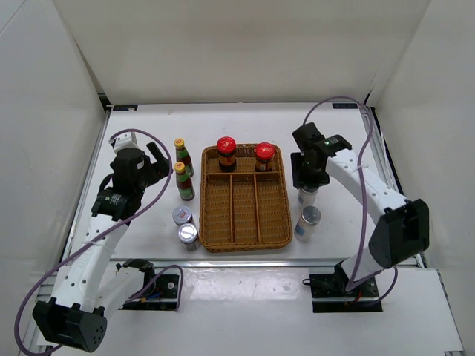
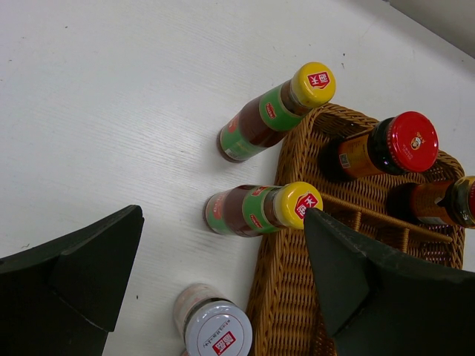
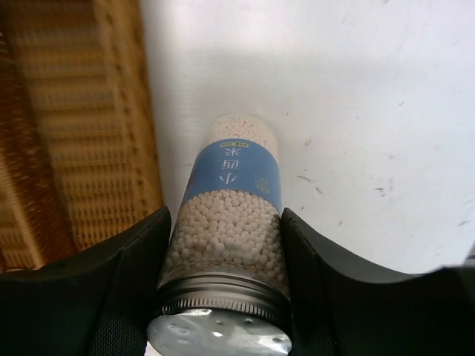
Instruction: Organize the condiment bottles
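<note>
White surface (image 1: 245, 122) is being worked. A shaker (image 3: 234, 174) is being clamped by the right tool (image 3: 225, 222), with the tray (image 1: 204, 200) just beside it. A straight, upright lift is probably being called for. The left tool (image 2: 223, 215) is being held open, empty.

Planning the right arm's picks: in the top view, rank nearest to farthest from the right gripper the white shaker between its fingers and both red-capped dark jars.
1. White silver-topped shaker, held in the right gripper.
2. Right red-capped dark jar, brown wicker tray's far-right corner.
3. Left red-capped dark jar, far-left corner.
</note>
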Robot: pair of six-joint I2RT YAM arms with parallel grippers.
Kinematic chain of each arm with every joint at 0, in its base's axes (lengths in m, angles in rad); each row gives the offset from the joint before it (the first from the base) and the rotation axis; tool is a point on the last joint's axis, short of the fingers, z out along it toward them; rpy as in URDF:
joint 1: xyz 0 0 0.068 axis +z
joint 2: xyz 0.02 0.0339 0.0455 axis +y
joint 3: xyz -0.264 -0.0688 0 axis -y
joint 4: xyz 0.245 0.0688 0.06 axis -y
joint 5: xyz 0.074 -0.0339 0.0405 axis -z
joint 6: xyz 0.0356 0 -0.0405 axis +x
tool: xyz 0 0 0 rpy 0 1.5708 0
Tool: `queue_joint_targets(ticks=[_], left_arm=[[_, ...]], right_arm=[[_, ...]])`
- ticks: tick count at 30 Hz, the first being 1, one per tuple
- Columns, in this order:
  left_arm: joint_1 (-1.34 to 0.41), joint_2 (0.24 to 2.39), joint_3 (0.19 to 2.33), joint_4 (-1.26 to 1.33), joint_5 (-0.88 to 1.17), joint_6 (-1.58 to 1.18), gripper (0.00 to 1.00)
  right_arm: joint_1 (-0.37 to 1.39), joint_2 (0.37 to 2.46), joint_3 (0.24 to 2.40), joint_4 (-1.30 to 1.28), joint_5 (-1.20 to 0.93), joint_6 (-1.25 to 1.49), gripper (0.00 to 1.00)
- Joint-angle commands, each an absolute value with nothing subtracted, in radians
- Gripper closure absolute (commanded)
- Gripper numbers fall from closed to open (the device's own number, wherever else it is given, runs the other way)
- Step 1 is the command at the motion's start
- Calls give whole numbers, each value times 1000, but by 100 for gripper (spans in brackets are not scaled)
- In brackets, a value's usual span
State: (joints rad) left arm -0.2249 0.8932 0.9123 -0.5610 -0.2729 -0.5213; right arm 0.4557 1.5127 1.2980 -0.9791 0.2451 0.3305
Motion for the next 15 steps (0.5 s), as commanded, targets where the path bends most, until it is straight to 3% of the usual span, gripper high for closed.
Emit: queue_joint_targets(ticks=[1,9,15], left_arm=[[-229,882,913,-557,-268,-523,0],[-229,873,913,-557,-268,-523,0],[-229,873,913,-557,-268,-523,0]], right_arm=[[531,1407,1457,-1005,388,342,75],[661,1448,1640,-1045,339,342,77],[735,1561,1661,-1032,302,342,77]])
